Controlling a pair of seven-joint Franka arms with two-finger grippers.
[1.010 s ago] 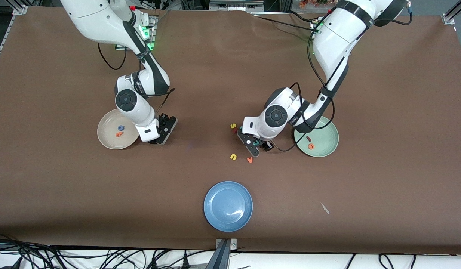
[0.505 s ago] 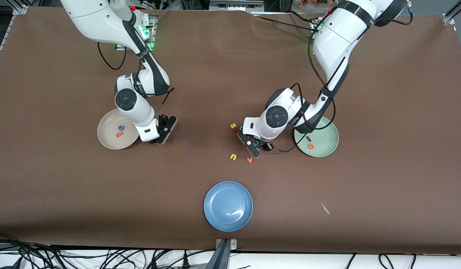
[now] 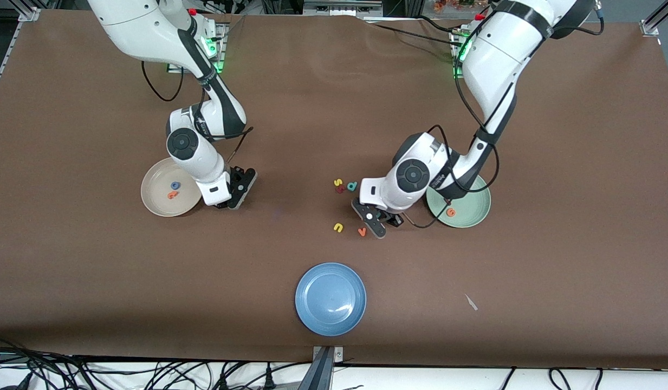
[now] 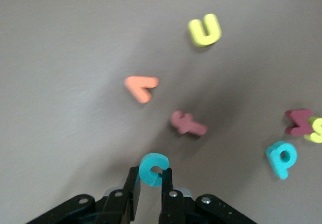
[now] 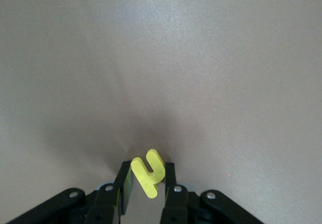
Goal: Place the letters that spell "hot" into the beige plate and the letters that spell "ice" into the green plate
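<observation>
Left gripper [image 4: 150,183]: fingers pinched on the teal c [image 4: 153,168], letter upright between the pads. In the front view this gripper [image 3: 378,219] is over bare table, with the green plate [image 3: 472,214] at about 3 o'clock from it and just beside the wrist. Plate holds the orange e [image 3: 451,212]; the dark red i can be seen only in part, next to the arm's cable.

Right gripper [image 5: 146,183]: fingers clamped on the yellow h [image 5: 148,172]. In the front view it [image 3: 233,195] is over table at the rim of the beige plate [image 3: 152,203], plate at about 9 o'clock. Plate holds the blue o [image 3: 175,185] and the orange t [image 3: 173,194].

Strays on the table around the left gripper: yellow u [image 3: 338,227] and orange v [image 3: 361,232] at about 8–9 o'clock; teal d [image 3: 352,186], a yellow s [image 3: 338,182] and a dark red letter [image 3: 339,189] at about 10–11 o'clock. Salmon f [image 4: 187,124] shows in the left wrist view only. Blue plate [image 3: 330,322] nearest the front camera, bare.

Judgement: each arm has the last letter for its adjacent plate; short sideways carry, then release over the plate floor. No crossing needed.
</observation>
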